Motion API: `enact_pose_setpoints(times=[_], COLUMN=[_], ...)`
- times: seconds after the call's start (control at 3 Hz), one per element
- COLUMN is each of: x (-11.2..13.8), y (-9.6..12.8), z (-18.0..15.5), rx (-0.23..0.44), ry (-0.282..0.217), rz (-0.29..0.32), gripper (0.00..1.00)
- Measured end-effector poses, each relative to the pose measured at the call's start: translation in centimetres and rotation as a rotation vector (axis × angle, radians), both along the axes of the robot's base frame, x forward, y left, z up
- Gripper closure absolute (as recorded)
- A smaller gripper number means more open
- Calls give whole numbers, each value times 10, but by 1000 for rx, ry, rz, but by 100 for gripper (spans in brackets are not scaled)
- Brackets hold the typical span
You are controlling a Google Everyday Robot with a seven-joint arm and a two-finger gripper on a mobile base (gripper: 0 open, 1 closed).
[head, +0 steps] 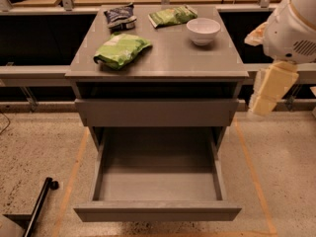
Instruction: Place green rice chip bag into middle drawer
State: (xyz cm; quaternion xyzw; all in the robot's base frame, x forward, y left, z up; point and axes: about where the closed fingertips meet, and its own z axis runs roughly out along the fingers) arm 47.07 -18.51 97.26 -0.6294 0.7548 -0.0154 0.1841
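Observation:
The green rice chip bag (121,49) lies flat on the left front of the grey cabinet top (187,60), puffy and lime green with pale patches. The middle drawer (158,181) is pulled out wide below a closed drawer front (157,112), and its grey tray is empty. My arm comes in from the right edge. Its cream-coloured gripper (269,90) hangs beside the cabinet's right side, about level with the closed front, well to the right of the bag and holding nothing that I can see.
A white bowl (203,31) stands at the back right of the top. A slimmer darker green bag (173,15) and a dark blue bag (120,16) lie at the back. A black pole (39,204) lies on the floor at lower left.

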Motion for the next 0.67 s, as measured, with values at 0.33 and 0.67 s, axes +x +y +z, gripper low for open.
enact_pose_setpoints(times=[0.33,0.67], x=[39,80], y=[46,102], z=[-5,-1], rx=[58,149], ry=[-18,-50], rz=[93,143], gripper=[0,0])
